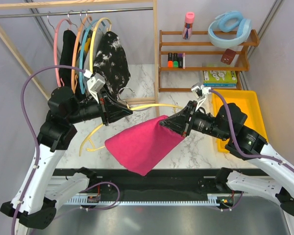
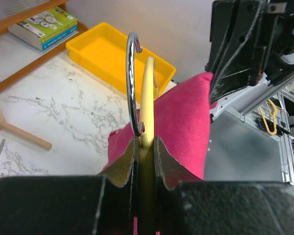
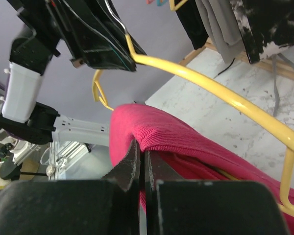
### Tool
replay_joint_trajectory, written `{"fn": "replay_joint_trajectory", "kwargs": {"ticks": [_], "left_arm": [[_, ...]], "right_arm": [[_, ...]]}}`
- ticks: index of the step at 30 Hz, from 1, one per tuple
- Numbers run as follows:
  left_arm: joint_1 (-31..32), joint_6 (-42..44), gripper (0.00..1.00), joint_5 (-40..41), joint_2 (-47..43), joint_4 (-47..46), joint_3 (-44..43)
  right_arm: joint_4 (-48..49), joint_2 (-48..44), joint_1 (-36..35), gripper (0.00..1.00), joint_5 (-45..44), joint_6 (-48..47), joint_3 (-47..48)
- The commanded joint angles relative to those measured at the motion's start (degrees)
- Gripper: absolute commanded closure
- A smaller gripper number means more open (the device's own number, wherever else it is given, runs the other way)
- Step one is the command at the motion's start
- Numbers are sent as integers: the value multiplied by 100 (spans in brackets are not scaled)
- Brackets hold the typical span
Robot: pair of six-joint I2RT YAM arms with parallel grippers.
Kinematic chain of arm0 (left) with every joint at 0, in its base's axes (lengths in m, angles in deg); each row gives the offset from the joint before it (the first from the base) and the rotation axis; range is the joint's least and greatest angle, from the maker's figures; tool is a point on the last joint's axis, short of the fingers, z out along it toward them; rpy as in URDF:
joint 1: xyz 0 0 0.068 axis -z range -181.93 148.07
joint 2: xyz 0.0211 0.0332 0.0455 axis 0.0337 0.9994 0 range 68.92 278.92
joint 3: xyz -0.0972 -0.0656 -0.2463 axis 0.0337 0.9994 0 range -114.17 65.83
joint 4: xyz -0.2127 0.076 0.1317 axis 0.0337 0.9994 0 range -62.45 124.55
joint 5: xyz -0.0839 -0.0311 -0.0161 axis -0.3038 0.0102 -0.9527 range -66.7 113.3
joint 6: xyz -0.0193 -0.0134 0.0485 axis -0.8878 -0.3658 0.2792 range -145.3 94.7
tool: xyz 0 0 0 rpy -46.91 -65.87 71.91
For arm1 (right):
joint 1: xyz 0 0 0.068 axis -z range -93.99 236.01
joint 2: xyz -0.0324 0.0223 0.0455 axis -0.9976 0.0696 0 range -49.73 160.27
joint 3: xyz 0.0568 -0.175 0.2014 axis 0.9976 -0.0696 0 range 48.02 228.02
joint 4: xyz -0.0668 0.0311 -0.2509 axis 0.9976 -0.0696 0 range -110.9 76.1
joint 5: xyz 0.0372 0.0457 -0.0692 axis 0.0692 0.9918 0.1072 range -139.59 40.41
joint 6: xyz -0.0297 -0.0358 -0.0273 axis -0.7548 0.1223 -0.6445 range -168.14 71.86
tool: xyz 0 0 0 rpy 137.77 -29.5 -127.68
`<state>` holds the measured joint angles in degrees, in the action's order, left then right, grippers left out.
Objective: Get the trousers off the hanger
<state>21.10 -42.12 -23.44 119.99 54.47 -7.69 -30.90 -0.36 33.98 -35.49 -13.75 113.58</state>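
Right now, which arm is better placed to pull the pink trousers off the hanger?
Probably the right: the right hand pinches the trousers and can pull them away, while the left hand clamps the yellow hanger near its hook.

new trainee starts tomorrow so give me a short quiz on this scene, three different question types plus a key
1. True or false: the left gripper is shut on the hanger.
2. What does the right gripper pinch? A the trousers B the hanger C nothing
3. Fill in: the colour of the tray on the table is ___.
Key: 1 true; 2 A; 3 yellow.
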Motion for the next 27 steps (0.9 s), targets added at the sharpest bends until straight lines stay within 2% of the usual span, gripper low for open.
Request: {"fn": "replay_joint_trajectory", "kwargs": {"ticks": [1,8,17,23,27], "left_arm": [[9,337,98,218,8,-327,135],[18,337,98,420,105,-301,259],[9,302,98,350,61,-310,285],[18,127,98,157,-27,-301,-4],[18,-137,98,-396,-44,-301,-373]], "right_arm": [[1215,20,-26,100,-215,287,519],[2006,310,-26,100,30,700,800],[1841,636,-26,100,110,683,1416],[1454,101,-18,100,-65,569,696],[1374,-216,-26,100,-242,569,178]]}}
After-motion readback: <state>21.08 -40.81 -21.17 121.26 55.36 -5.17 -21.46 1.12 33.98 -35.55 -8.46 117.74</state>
